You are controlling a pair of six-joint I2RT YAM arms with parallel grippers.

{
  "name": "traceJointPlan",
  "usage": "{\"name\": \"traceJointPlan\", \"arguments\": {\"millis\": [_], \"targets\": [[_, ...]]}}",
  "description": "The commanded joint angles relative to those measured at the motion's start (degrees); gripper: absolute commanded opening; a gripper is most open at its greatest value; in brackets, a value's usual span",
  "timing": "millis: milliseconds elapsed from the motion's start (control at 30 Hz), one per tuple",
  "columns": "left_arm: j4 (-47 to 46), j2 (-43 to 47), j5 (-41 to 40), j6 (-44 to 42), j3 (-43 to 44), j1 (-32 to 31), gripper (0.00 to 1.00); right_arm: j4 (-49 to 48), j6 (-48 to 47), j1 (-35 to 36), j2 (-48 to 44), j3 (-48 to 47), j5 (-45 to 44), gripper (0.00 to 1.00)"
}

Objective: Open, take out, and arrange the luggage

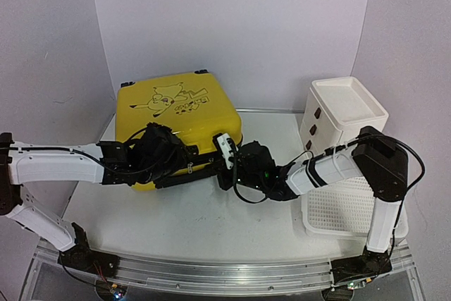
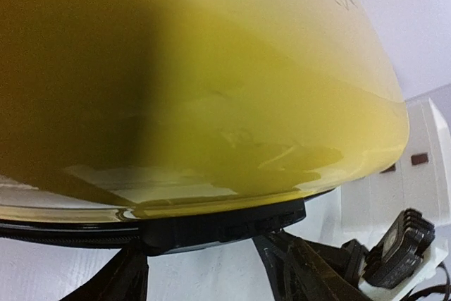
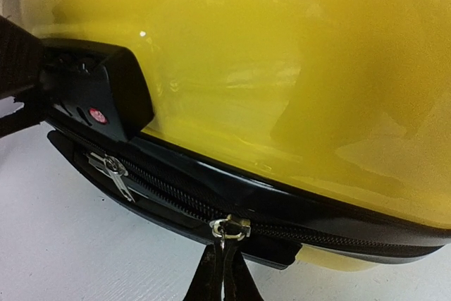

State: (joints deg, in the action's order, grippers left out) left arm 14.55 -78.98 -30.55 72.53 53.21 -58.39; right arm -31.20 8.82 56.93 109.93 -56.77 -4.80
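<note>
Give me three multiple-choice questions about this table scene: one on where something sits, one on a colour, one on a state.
1. Where does the drawer cabinet stand from the suitcase? A) left B) right C) on top
2. The suitcase shell is: A) red B) yellow C) blue
3. The suitcase lid is: A) shut B) wide open C) taken off
Answers: 1 B, the top view shows it at the suitcase's right; 2 B, every view shows yellow; 3 A, the lid lies flat on its base.

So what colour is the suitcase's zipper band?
The zipper band is black, clearest in the right wrist view.
</note>
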Motion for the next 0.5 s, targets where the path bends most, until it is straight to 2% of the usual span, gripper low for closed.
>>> {"name": "traceJointPlan", "arguments": {"millis": [0,100,167,267,400,467], "targets": [[1.36,2.34,1.3,-18.3,2.29,-0.06,0.67,-4.41,-0.57,1.54,-1.77,-0.04,3.26,0.0],[6.03,0.51,1.05,-26.91,6.04,-0.8,0.73,-4.32,-0.64,1.52,-1.79,0.0,3.4,0.0],[12.55,-1.81,0.36,-27.6,10.21,-0.89,0.76,-4.22,-0.64,1.59,-1.88,0.0,3.47,0.0],[15.85,-3.69,0.25,-29.39,13.55,-1.28,0.78,-4.14,-0.8,1.59,-2.04,0.12,3.32,0.0],[15.86,-2.56,2.32,-36.5,16.77,-1.46,0.74,-3.89,-1.04,1.58,-2.24,0.31,3.44,0.0],[14.72,-1.44,4.22,-42.17,18.32,-1.46,0.75,-3.87,-1.25,1.59,-2.55,0.72,3.47,0.0]]}}
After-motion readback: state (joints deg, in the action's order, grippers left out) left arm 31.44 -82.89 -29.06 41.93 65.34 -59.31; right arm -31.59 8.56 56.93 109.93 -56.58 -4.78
